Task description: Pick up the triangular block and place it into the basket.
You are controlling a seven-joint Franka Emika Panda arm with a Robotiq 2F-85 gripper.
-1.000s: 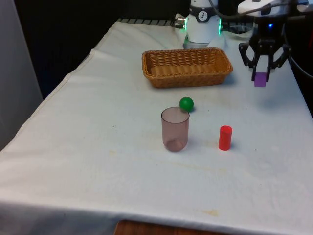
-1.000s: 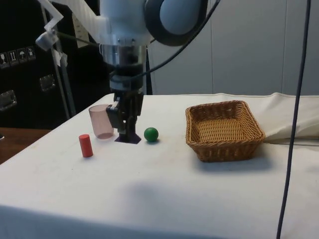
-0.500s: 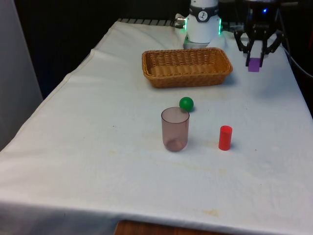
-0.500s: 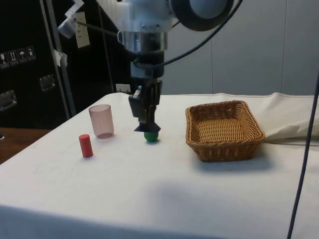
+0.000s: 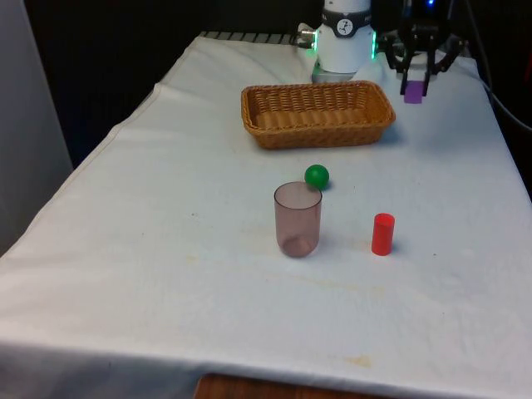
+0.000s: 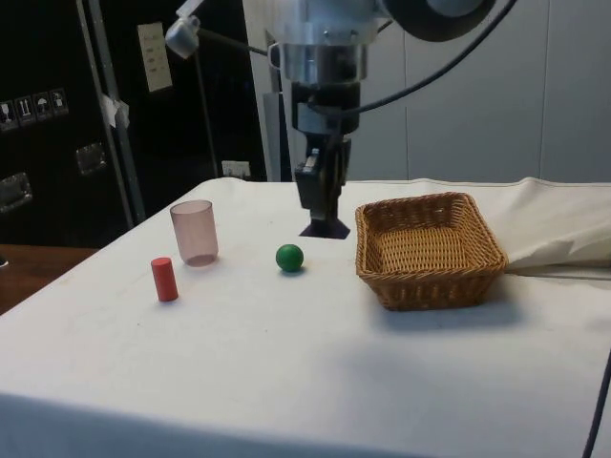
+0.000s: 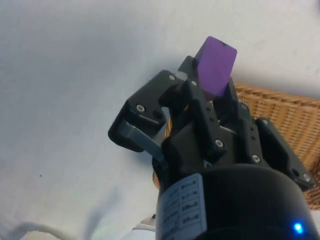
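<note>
Just beside the woven wicker basket, on the front view's right and well above the cloth, the black 2-finger gripper is clamped on the purple triangular block; releasing here would likely drop it outside the rim.

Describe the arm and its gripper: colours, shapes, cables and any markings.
The arm is glossy white, with rounded housings, a dark grey joint cap and a silvery metal ring at the wrist. Black cables loop off it. The gripper is matt black: angular linkage pieces fastened with small silver screws on a round black body, which carries a white printed label too small to read.
</note>
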